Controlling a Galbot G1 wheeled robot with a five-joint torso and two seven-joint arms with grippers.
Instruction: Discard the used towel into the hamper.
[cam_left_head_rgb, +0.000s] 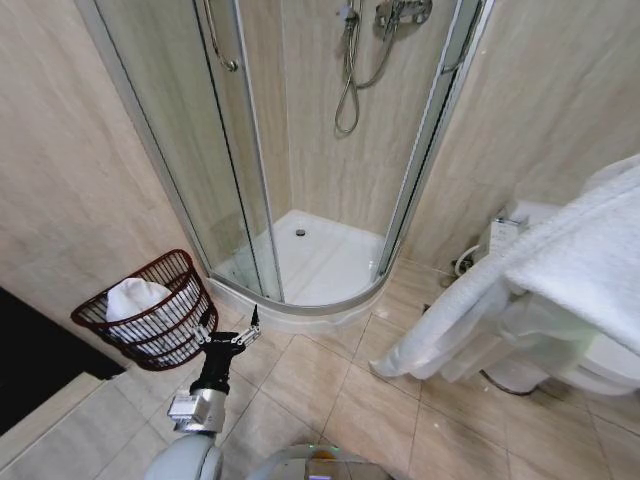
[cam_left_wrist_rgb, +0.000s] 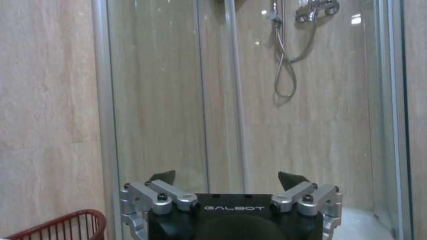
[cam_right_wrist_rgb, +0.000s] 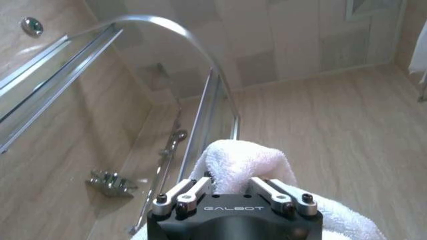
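Note:
The hamper (cam_left_head_rgb: 150, 325), a dark reddish-brown open-weave basket, stands on the floor at the left wall with a white cloth (cam_left_head_rgb: 135, 297) inside it. Its rim (cam_left_wrist_rgb: 63, 226) also shows in the left wrist view. My left gripper (cam_left_head_rgb: 232, 335) hangs open just to the right of the hamper, nothing between its fingers (cam_left_wrist_rgb: 162, 176). My right gripper (cam_right_wrist_rgb: 230, 189) is shut on a white towel (cam_right_wrist_rgb: 237, 157), held high. In the head view that towel (cam_left_head_rgb: 570, 270) drapes broadly across the right side, hanging down toward the floor.
A curved glass shower enclosure (cam_left_head_rgb: 250, 180) with a white tray (cam_left_head_rgb: 320, 260) stands straight ahead. A white toilet (cam_left_head_rgb: 600, 375) sits at the right, partly behind the hanging towel. Tiled floor (cam_left_head_rgb: 320, 390) lies open between hamper and toilet. A dark opening (cam_left_head_rgb: 30, 365) is at the left.

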